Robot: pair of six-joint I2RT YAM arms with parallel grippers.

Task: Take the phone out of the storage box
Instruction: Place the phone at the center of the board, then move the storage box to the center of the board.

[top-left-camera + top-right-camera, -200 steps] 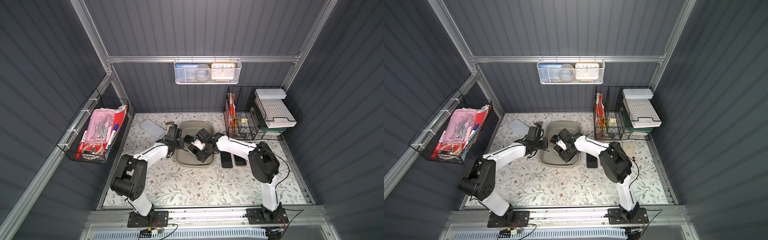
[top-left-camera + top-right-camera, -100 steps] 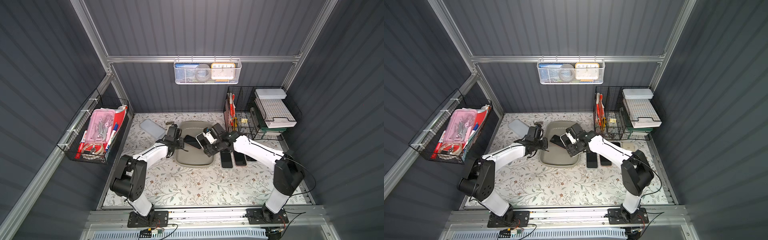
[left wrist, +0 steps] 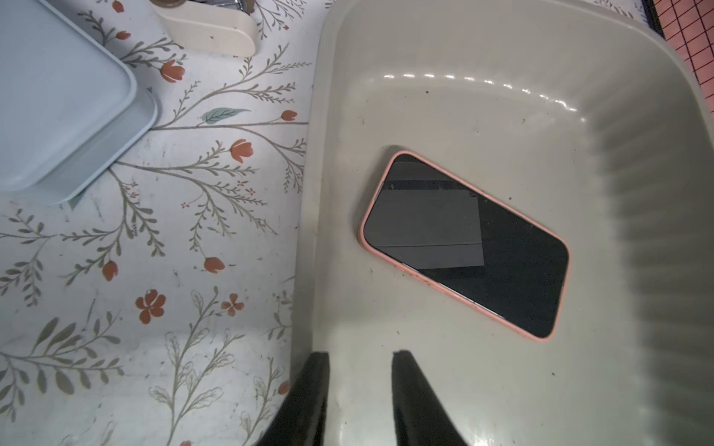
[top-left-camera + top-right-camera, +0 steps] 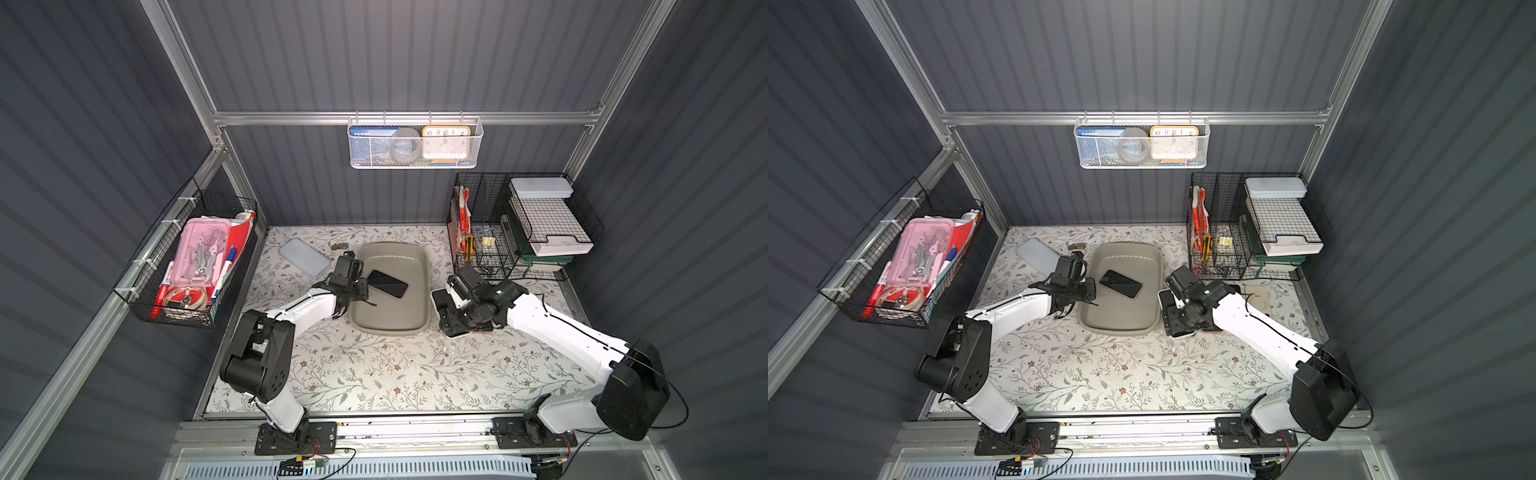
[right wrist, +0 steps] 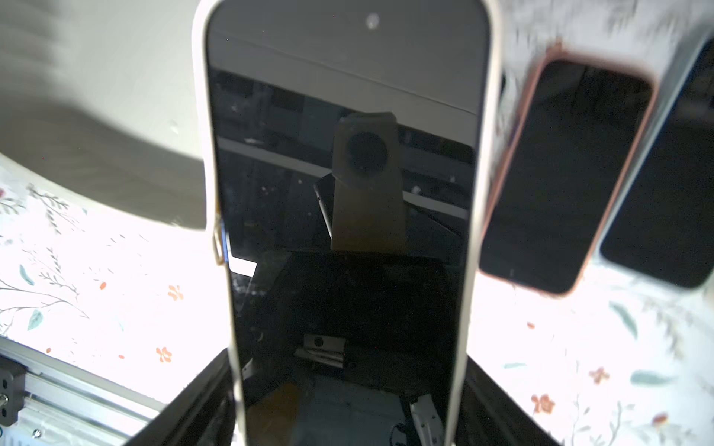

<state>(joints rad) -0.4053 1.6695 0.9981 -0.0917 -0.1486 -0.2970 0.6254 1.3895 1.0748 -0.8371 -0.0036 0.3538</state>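
The storage box (image 4: 393, 247) (image 4: 1128, 247) is a grey-beige tray at mid-table. A pink-cased phone (image 4: 386, 284) (image 4: 1121, 284) (image 3: 463, 243) lies flat and aslant on its floor. My left gripper (image 4: 359, 291) (image 3: 361, 355) hangs over the box's left edge, fingers apart, holding nothing. My right gripper (image 4: 451, 305) (image 4: 1173, 305) is outside the box, just right of its right wall. It is shut on the long edges of a white-cased phone (image 5: 347, 193), screen towards the wrist camera.
Two more phones, one pink-cased (image 5: 568, 173) and one pale-cased (image 5: 664, 193), lie on the floral table beside the held one. A pale blue slab (image 4: 304, 257) (image 3: 58, 96) lies left of the box. Black wire baskets (image 4: 519, 224) stand at the back right.
My right arm has carried the white-cased phone from over the box out to the right, to beside the phones on the table. The left arm and the pink-cased phone have not moved.
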